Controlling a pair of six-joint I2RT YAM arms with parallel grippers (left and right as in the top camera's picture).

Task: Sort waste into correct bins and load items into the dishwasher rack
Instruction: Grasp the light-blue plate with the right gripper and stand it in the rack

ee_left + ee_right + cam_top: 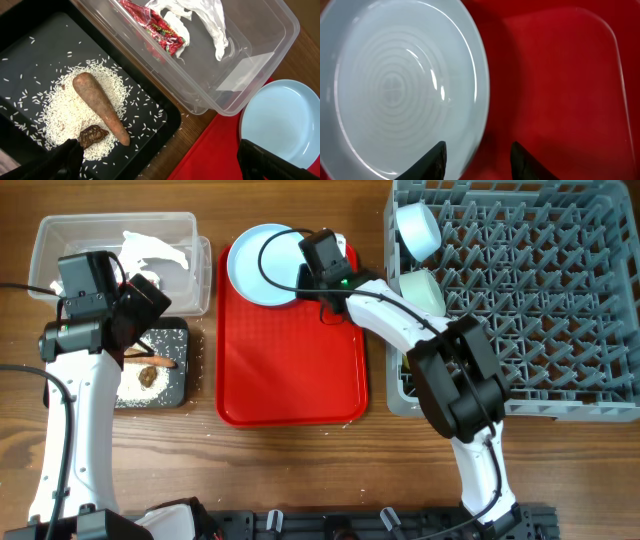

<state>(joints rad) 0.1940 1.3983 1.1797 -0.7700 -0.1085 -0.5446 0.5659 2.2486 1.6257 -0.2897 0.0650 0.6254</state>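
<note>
Right pincer (479,152) hangs over the near rim of the pale blue plate (400,90), its two dark fingers parted to a middling gap. One finger is above the plate's inner slope and the other above the red tray (560,75), so the rim lies between them. Whether either finger touches the plate I cannot tell.

The plate lies flat at the far end of the tray, partly over its edge, and it looks bare and glossy. A flat, slick plate gives little to bite on, so the step in hand is probably a rim pinch. To do it well, the outer finger should go down beside the rim until it can get under the lip. The close should be square across the rim, not at a slant, and firm enough that the plate cannot swing. The lift should tilt the plate up on edge for the pegs.

The dishwasher rack (540,300) stands just right of the tray. A white bowl (418,228) and a pale green bowl (425,288) already sit along its left side, so the plate should go to a free row beyond them.

Further out, the left pincer (165,157) is spread wide and holds nothing. It hovers over the black tray (30,45), which holds rice (60,115), a carrot (100,107) and a brown lump (93,136). The clear tub (250,50) holds the wrapper (160,27) and tissue (200,20).
</note>
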